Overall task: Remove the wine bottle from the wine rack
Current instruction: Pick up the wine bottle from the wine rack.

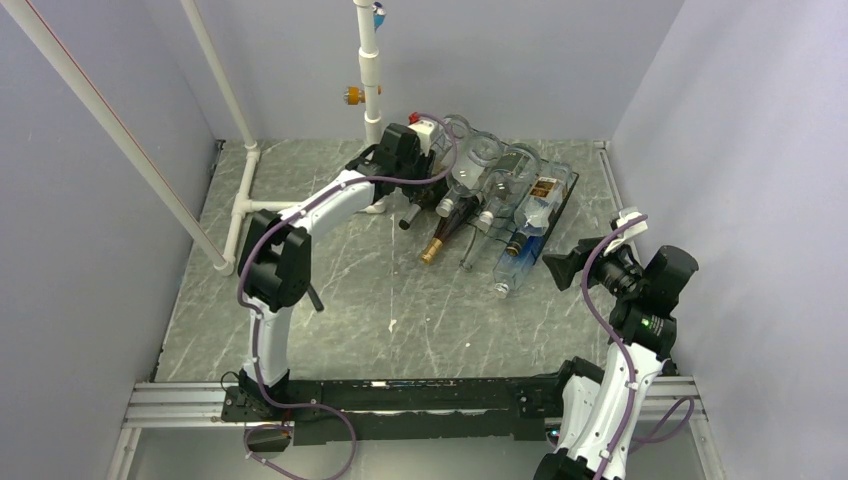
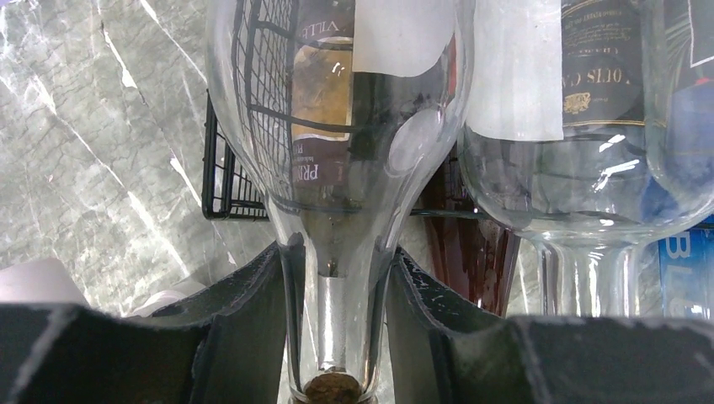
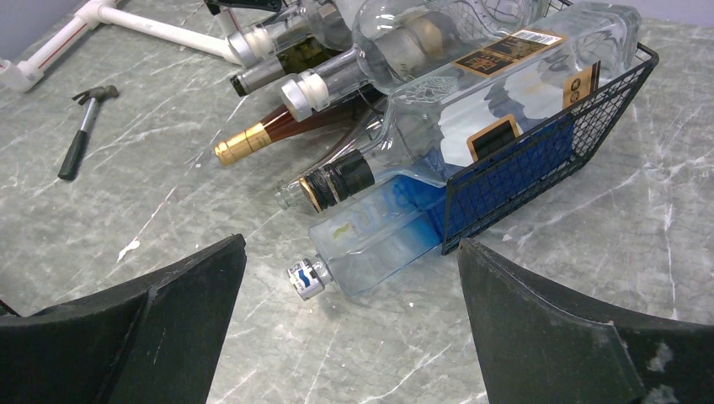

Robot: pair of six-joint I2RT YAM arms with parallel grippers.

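Note:
The black wire wine rack (image 1: 562, 200) lies at the back of the table with several bottles in it, necks pointing to the front left. My left gripper (image 1: 428, 162) reaches in at the rack's left end. In the left wrist view it (image 2: 337, 282) is shut on the neck of a clear wine bottle (image 2: 337, 126), whose cork end faces the camera. The rack's grid side (image 2: 221, 181) shows behind the bottle. My right gripper (image 1: 558, 268) hangs to the right of the rack, open, with nothing between its fingers (image 3: 351, 242).
A gold-capped brown bottle (image 3: 253, 139) and a blue-tinted square bottle (image 3: 379, 240) stick out of the rack's front. A small hammer (image 3: 80, 126) lies on the table to the left. The white pipe frame (image 1: 245, 190) stands at the back left. Walls close in on three sides.

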